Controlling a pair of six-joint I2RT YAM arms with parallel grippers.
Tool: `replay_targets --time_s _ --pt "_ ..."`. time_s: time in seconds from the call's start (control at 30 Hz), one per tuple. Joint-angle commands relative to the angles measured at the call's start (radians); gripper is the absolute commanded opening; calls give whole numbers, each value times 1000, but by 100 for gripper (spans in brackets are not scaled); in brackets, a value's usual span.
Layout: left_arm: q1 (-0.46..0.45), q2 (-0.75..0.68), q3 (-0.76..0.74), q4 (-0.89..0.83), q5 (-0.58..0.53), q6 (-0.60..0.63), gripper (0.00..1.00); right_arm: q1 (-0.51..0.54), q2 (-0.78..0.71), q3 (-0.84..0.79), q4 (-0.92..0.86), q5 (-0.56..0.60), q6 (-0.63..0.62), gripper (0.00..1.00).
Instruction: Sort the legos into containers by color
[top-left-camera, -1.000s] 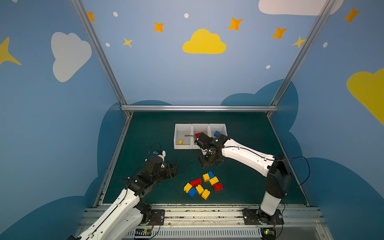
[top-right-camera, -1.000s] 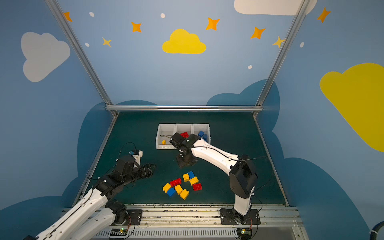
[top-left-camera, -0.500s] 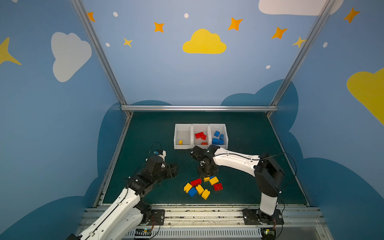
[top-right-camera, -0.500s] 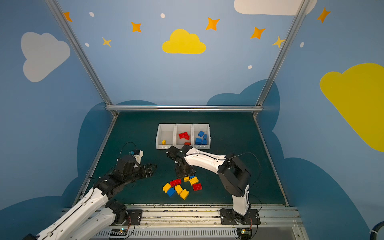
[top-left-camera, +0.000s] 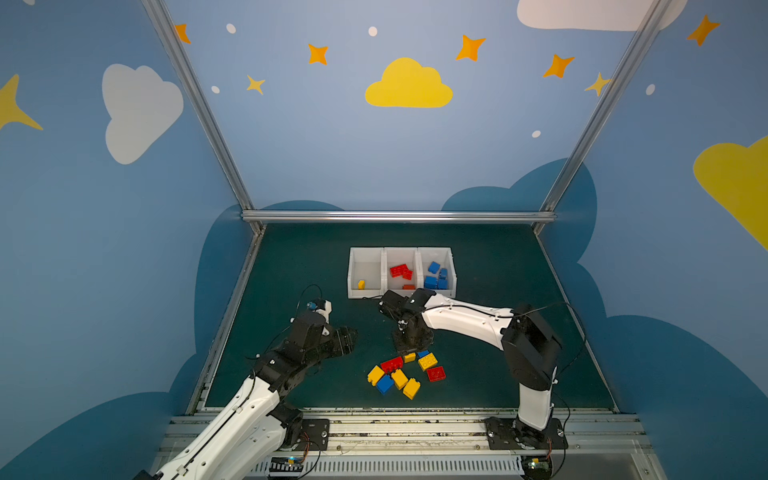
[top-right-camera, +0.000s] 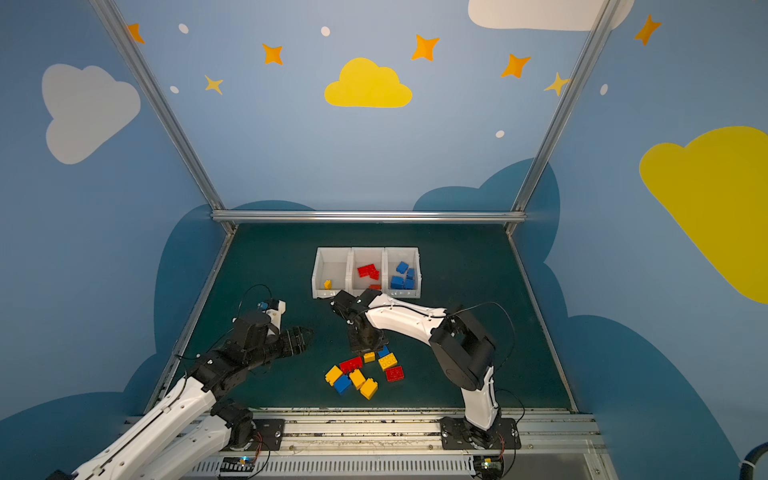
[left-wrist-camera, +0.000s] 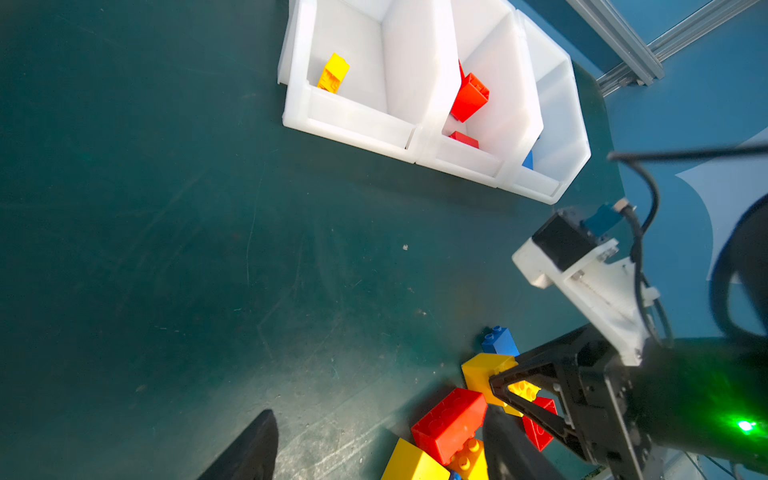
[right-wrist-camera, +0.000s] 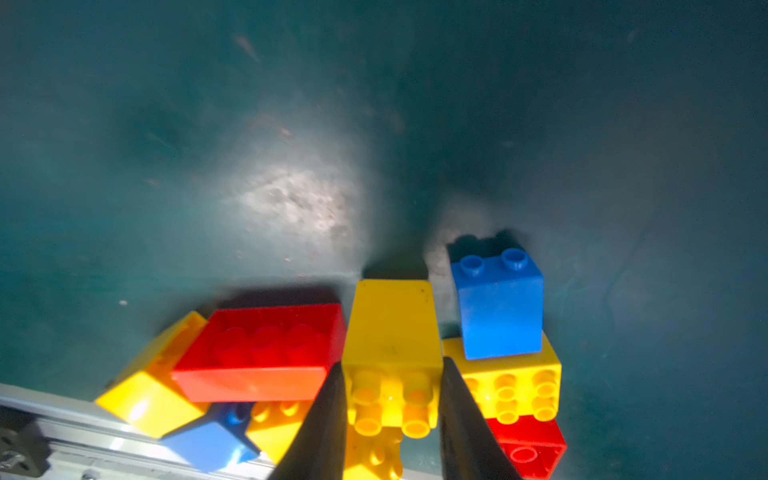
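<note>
A pile of red, yellow and blue legos (top-left-camera: 399, 374) (top-right-camera: 359, 374) lies on the green mat near the front. My right gripper (top-left-camera: 410, 347) (top-right-camera: 368, 348) (right-wrist-camera: 392, 374) points down at the pile's far edge, shut on a small yellow lego (right-wrist-camera: 390, 324) (top-left-camera: 409, 357) with a finger against each side. A blue lego (right-wrist-camera: 498, 307) lies just beside it, against a yellow one. My left gripper (top-left-camera: 349, 338) (top-right-camera: 305, 334) (left-wrist-camera: 384, 446) hovers open to the left of the pile, holding nothing. Three white containers (top-left-camera: 365, 249) (left-wrist-camera: 353, 124) hold one yellow, a few red and several blue legos.
The right arm's white link (top-left-camera: 465, 322) stretches across the mat just in front of the containers. A metal rail (top-left-camera: 395, 415) runs along the front edge. Blue walls close off the sides and back.
The right gripper has come from the containers down to the pile and closed on the small yellow lego. The left arm has not moved.
</note>
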Motion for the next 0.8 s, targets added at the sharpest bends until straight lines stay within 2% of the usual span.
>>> replay_targets --time_s 0.0,0.2,0.47,0.57,0.7,0.77 --pt "5 -20 -6 -16 4 -1 78 -21 19 118 -60 36 -70 24" --pt "4 -32 -12 -25 7 -3 77 -95 116 430 -110 46 -207 24" --pt "4 -58 -15 -44 2 -8 78 -180 356 847 -82 15 -347 24" --pt "4 -74 -21 -55 2 -10 78 -209 414 897 0 -2 -343 24" --pt "4 -96 -25 -69 -2 -14 78 -228 426 852 161 -36 -352 25" --pt "4 -103 -27 -72 -3 -14 78 -231 424 831 216 -39 -352 28"
